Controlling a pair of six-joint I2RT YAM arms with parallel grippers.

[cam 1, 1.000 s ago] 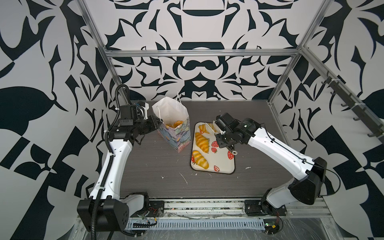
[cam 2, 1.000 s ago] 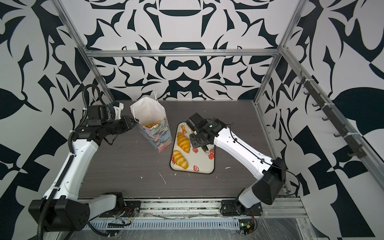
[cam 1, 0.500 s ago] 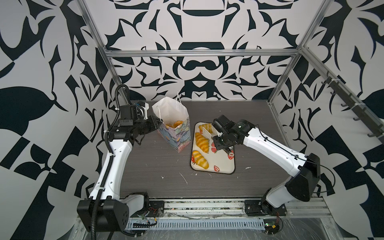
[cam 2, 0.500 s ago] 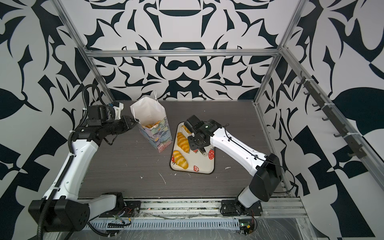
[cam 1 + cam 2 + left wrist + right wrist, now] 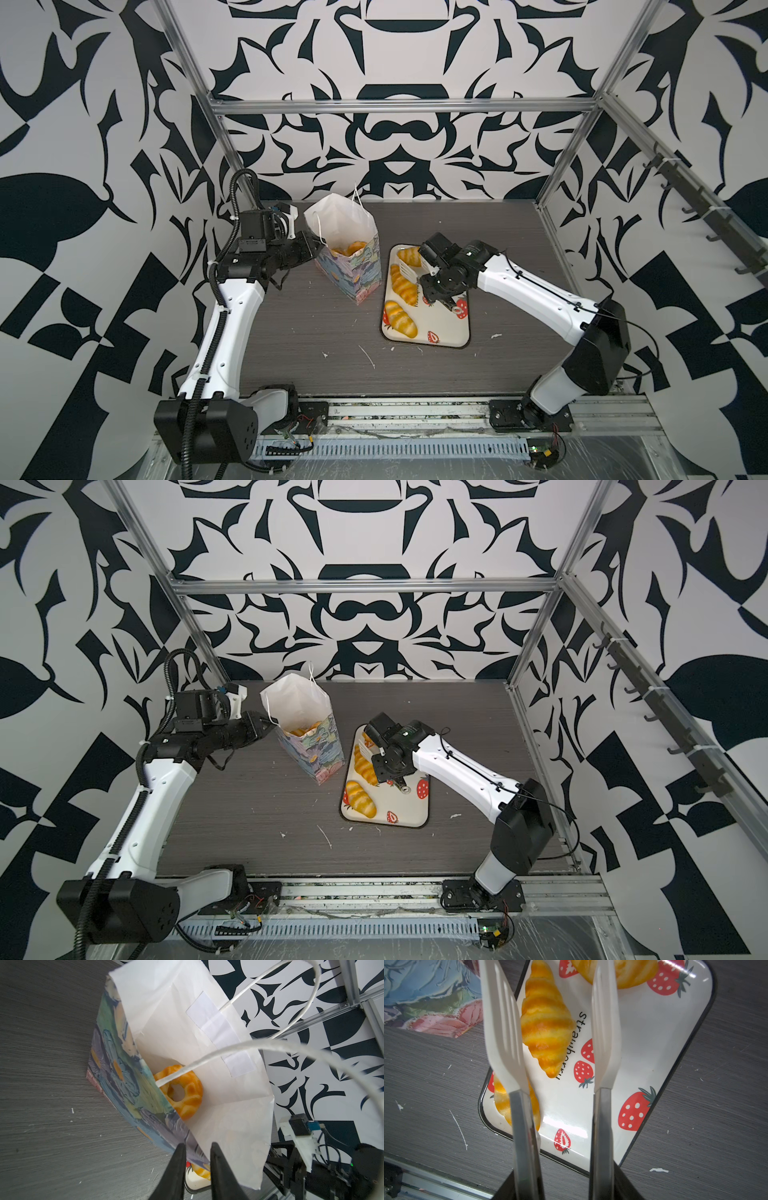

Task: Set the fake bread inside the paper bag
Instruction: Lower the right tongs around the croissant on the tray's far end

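Step in hand: picking up a further croissant. The left gripper is at the bag rim, jaws part open, holding the mouth open at centre frame in a top view. A doughnut is lying inside. The right gripper, jaws apart and empty, is hovering over the middle croissant of three on the tray, just right of the bag. Next move, as judged: descend astride it, close, and lift clear of the bag rim.
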